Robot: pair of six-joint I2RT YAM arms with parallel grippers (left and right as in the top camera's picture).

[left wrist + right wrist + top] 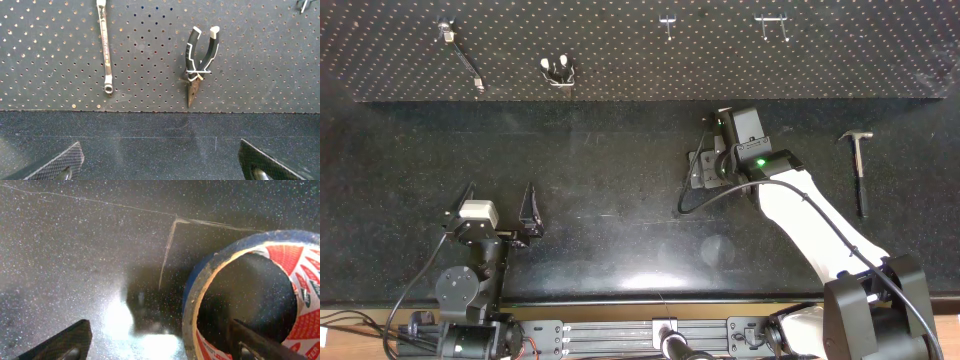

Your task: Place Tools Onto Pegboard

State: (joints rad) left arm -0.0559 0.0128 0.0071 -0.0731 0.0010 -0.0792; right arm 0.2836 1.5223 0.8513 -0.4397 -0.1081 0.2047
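Note:
A blue tape roll (pixel 200 287) with a red-and-white core lies flat on the black table. My right gripper (pixel 160 342) is low over it and open; one finger (pixel 255 342) is over the roll's hole and the other (pixel 62 342) is outside its wall. From above, the right gripper (pixel 706 166) is at the table's middle, close to the pegboard (pixel 640 60). A hammer (pixel 860 170) lies on the table to the right. A wrench (pixel 105 45) and black-handled pliers (pixel 200 57) hang on the pegboard. My left gripper (pixel 498 203) is open and holds nothing, near its base.
Two bare hooks (pixel 667 22) (pixel 772 25) stick out of the pegboard's upper right. The wrench (pixel 462 55) and pliers (pixel 558 72) take up its left part. A cable (pixel 695 205) loops by the right arm.

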